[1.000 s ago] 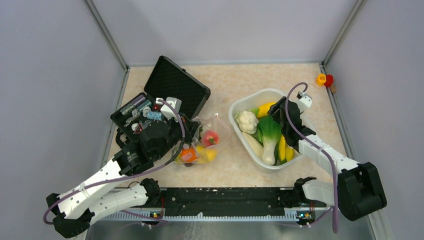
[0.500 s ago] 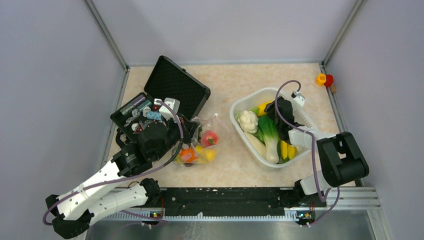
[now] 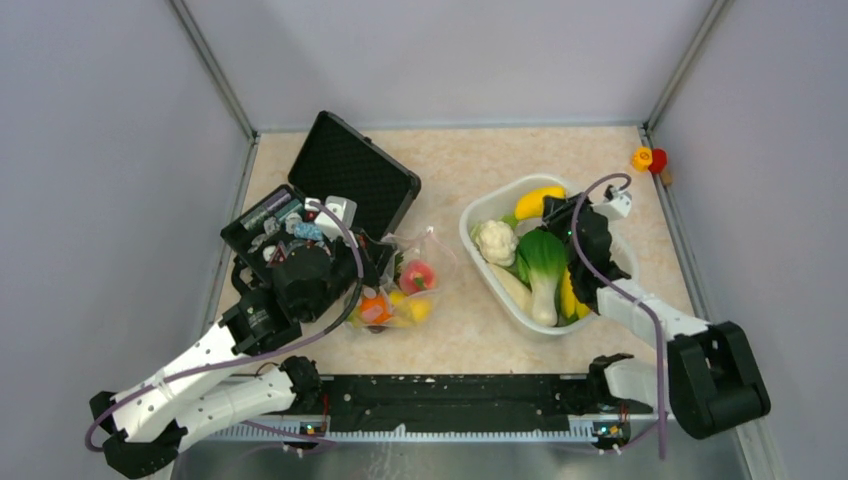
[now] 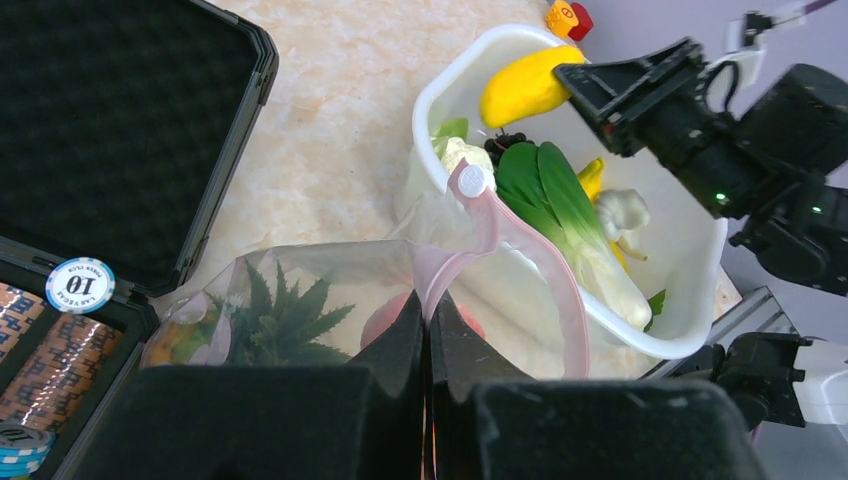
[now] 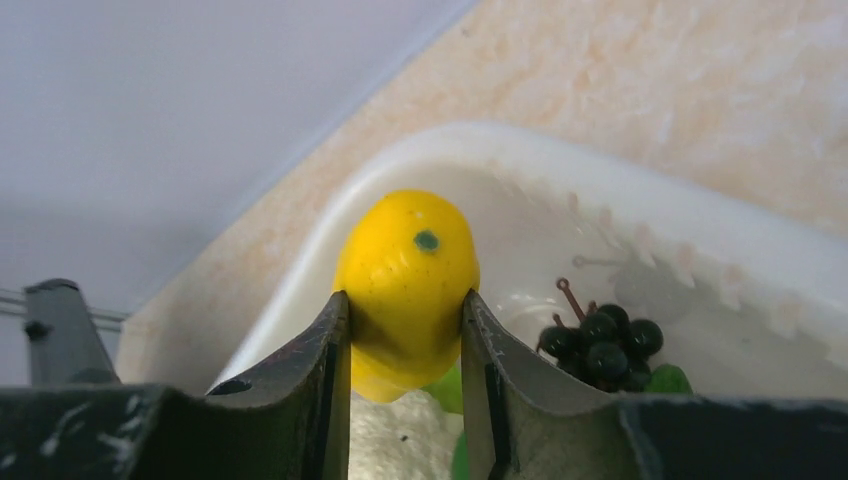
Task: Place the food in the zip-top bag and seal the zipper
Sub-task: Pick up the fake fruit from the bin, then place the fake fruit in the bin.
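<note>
The table (image 3: 470,170) in front of me has a pale, beige, stone-patterned top, walled in by grey panels on three sides. My two bases sit on a black rail (image 3: 450,390) along its near edge. At my far left a black case (image 3: 350,170) lies open, with its foam-lined lid tipped back toward the far wall. Just beside it, toward the middle, the clear zip-top bag (image 3: 425,262) is held up by its rim in my left gripper. Right of that, well apart from the case, stands the white tub (image 3: 480,205). In the far right corner sit two small pieces (image 3: 648,159), one orange and one red, possibly dice.
</note>
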`<state>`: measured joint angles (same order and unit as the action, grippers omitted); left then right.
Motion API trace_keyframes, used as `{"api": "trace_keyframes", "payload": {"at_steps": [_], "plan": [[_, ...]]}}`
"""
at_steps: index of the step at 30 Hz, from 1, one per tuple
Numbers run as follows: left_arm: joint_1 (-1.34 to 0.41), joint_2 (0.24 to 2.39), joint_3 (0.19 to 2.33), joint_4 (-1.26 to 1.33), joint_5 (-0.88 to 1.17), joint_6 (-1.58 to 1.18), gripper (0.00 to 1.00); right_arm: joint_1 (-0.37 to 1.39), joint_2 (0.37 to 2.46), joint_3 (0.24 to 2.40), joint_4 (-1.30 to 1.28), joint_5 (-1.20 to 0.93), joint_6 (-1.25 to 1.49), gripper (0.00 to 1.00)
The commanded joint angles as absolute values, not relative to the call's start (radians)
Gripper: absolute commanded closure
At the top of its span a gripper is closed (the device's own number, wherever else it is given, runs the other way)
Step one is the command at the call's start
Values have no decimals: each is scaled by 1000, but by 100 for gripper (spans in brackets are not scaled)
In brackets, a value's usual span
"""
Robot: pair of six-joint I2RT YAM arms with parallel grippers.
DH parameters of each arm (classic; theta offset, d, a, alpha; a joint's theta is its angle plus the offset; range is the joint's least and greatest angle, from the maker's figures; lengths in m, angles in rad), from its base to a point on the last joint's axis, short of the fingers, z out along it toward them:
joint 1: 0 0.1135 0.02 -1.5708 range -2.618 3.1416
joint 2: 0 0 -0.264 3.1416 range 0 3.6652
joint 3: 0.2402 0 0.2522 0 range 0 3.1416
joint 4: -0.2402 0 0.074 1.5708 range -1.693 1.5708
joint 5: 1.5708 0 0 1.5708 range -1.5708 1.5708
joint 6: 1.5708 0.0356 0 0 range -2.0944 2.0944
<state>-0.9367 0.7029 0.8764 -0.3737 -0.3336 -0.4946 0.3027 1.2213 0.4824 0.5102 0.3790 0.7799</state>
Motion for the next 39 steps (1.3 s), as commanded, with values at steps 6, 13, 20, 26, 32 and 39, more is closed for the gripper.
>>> {"api": "trace_keyframes", "payload": {"at_steps": [6,13,20,26,32,39], "plan": [[-934,701,890,-309,-317,-490,100,294,896,413,462,396,704,100],[-934,712,889,-307,-311,-495,100,293,663,390,327,201,726,100],[-934,725,881,-298,-305,-500,100,295,505,371,300,-140,820,100],[-934,733,882,-299,-302,-502,100,295,490,411,349,-319,829,99],[-934,744,880,-288,-296,-503,100,304,487,416,450,-437,888,99],[-934,768,892,-287,-287,-499,100,339,448,439,326,-363,790,99]]}}
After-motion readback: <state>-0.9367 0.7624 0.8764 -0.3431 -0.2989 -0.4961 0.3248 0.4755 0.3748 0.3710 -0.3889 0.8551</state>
